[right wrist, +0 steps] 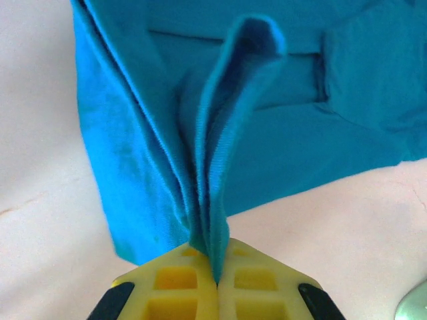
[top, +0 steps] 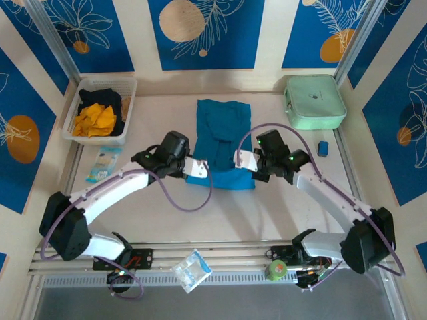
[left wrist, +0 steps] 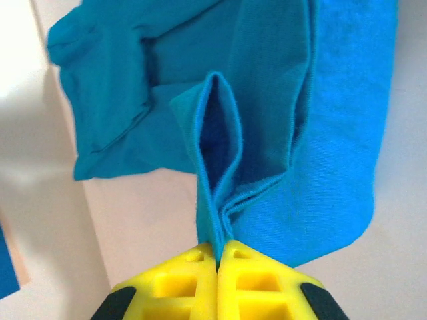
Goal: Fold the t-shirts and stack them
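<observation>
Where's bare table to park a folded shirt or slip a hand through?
Free: the table strip in front of the teal t-shirt, between the two arms; the gap between basket and t-shirt; a narrower gap between t-shirt and mint-green case. Crowded: the t-shirt's near edge, where left gripper and right gripper each pinch a fold.

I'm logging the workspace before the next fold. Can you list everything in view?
teal-blue t-shirt: 1, teal-blue, table centre
basket: 1, white, far left
orange-yellow t-shirt: at least 1, orange-yellow, in basket
black t-shirt: at least 1, black, in basket
case: 1, mint-green, far right
clear packets: 2, transparent, one beside basket, one at near edge
small blue object: 1, blue, near case
green roll: 1, green, by right arm base
left gripper: 1, yellow, shut on teal-blue t-shirt
right gripper: 1, yellow, shut on teal-blue t-shirt
</observation>
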You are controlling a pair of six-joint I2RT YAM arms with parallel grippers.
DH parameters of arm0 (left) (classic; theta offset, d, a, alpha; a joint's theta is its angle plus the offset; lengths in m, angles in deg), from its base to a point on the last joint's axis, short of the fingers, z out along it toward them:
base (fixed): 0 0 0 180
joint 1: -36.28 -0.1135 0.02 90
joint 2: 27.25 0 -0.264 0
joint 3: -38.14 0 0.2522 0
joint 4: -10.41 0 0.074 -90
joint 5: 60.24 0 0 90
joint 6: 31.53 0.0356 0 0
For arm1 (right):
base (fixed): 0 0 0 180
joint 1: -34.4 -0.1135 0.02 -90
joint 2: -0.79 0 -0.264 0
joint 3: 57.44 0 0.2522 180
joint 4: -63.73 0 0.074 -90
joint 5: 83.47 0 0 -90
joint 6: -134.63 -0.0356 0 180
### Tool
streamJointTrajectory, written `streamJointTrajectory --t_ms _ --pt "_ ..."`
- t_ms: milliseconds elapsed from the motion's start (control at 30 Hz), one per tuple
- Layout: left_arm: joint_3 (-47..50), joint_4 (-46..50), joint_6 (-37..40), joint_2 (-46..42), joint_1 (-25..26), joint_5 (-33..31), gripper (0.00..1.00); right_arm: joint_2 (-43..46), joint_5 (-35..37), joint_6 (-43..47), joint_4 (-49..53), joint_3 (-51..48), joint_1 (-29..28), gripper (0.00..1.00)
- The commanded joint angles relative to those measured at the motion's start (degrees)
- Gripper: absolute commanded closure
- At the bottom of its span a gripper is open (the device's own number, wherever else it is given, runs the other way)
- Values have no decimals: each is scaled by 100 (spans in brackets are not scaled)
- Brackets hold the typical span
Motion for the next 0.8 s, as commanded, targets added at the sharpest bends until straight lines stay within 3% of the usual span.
streamJointTrajectory --t_ms 0,267,767 --pt "-449 -379 129 410 -246 302 100 -390 -447 273 -133 339 292 100" --pt "-1122 -579 216 1409 -577 382 100 -1547 -640 511 -314 1124 763 100" --pt "-1286 -1356 280 2542 -842 645 100 -3241 -619 370 -538 2092 1129 100"
